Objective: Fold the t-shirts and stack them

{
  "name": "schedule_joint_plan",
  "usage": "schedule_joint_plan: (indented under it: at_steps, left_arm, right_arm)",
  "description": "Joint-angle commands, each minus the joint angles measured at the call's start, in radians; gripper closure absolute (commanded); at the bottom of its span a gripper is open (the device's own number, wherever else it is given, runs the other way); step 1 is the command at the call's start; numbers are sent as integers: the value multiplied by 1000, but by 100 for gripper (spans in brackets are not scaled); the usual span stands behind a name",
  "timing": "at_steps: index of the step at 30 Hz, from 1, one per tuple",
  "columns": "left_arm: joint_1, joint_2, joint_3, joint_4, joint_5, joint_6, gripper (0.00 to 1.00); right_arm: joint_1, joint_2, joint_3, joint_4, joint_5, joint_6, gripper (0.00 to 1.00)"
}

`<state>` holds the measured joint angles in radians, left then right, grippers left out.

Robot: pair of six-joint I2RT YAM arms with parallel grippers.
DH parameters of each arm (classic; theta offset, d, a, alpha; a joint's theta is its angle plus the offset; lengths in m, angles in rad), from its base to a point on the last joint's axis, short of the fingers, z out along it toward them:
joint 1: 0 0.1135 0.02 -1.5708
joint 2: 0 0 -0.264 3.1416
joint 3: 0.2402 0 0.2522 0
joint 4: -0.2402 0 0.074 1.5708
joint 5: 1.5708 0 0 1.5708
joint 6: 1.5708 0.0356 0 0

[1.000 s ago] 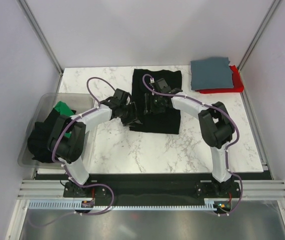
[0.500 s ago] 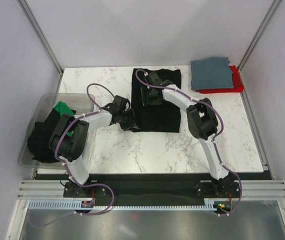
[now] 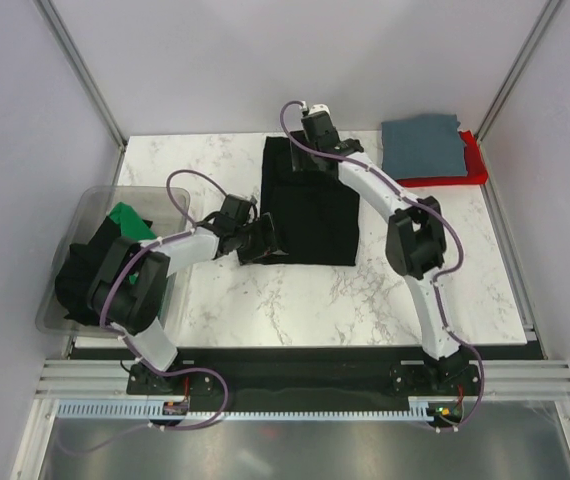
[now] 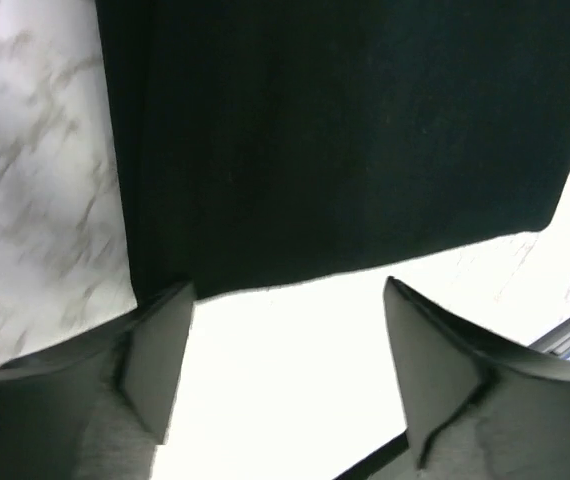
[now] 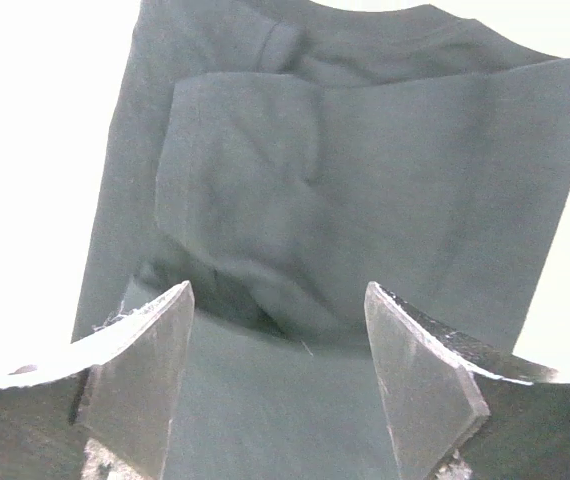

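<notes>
A black t-shirt lies folded into a flat rectangle at the middle of the marble table. My left gripper is open and empty, low at the shirt's near-left corner. In the left wrist view the shirt's near edge lies just beyond the open gripper. My right gripper is open and empty above the shirt's far edge. The right wrist view shows folded cloth layers under the open gripper. A slate grey-blue shirt lies folded on a red one at the far right.
A clear plastic bin stands at the table's left edge, holding a green shirt and a crumpled black one. Grey walls with metal posts close in the table on three sides.
My right gripper has moved from the middle of the black shirt out to its far edge. My left gripper has stayed at the shirt's near-left corner. The shirt now lies flatter.
</notes>
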<state>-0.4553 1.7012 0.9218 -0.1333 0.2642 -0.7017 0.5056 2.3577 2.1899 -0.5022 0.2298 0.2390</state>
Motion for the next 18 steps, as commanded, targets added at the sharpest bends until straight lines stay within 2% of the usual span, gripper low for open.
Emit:
schedule_joint_plan:
  at_steps: [1, 2, 5, 6, 7, 11, 12, 18]
  left_arm:
    - [1, -109, -25, -132, -63, 11, 11]
    - [1, -136, -6, -149, -69, 11, 6]
    - [3, -205, 35, -215, -108, 28, 4]
    - [3, -216, 41, -239, -129, 30, 4]
    - [4, -221, 45, -247, -137, 36, 4]
    - [27, -203, 54, -282, -152, 48, 8]
    - [38, -193, 51, -269, -151, 54, 7]
    - [50, -164, 51, -230, -146, 73, 0]
  right_arm:
    - [1, -301, -191, 114, 34, 12, 22]
    - [-4, -346, -246, 108, 28, 31, 21]
    - [-27, -538, -503, 97, -24, 119, 20]
    - [-32, -584, -632, 99, -70, 137, 20]
    - [-38, -668, -695, 97, -84, 163, 20]
    - [-42, -836, -991, 102, -200, 270, 21]
    - [-42, -929, -1198, 163, -274, 331, 22]
    - [-56, -1000, -1403, 244, -303, 368, 26]
